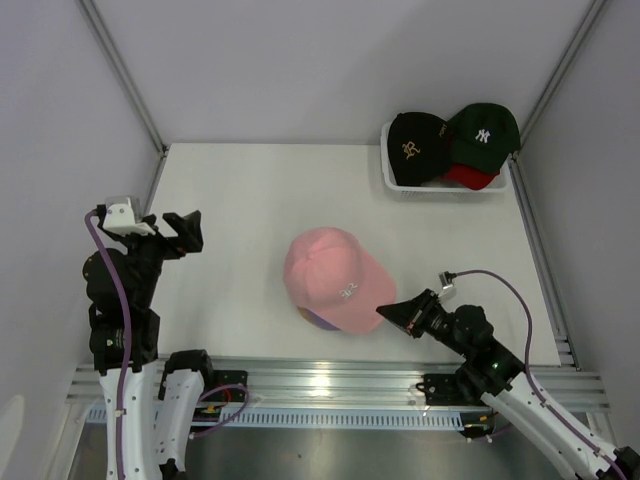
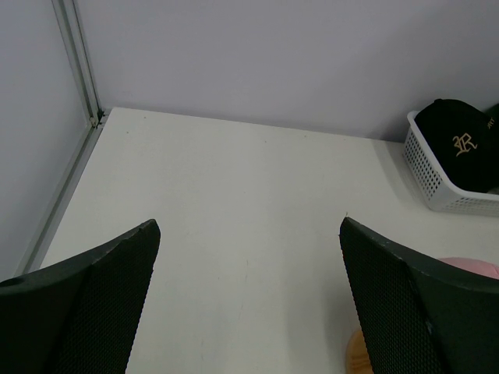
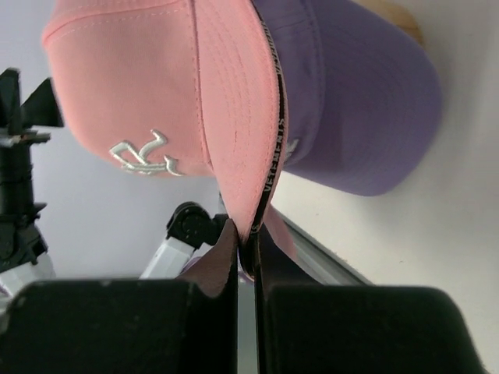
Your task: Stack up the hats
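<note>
The pink hat (image 1: 335, 280) lies over the purple hat (image 1: 318, 320) at the table's middle; only a purple sliver shows in the top view. My right gripper (image 1: 395, 312) is shut on the pink hat's brim edge. In the right wrist view the pink hat (image 3: 156, 86) sits on the purple hat (image 3: 351, 101), with the brim pinched in my right gripper (image 3: 248, 234). My left gripper (image 1: 185, 232) is open and empty at the far left, also open in its wrist view (image 2: 249, 234). Black (image 1: 418, 148), dark green (image 1: 483, 135) and red (image 1: 470, 177) hats sit in the basket. The white hat is out of view.
The white mesh basket (image 1: 440, 190) stands at the back right corner, also in the left wrist view (image 2: 437, 179) with the black hat (image 2: 460, 144). The round wooden stand (image 3: 398, 19) is under the purple hat. Walls close in the left, back and right sides.
</note>
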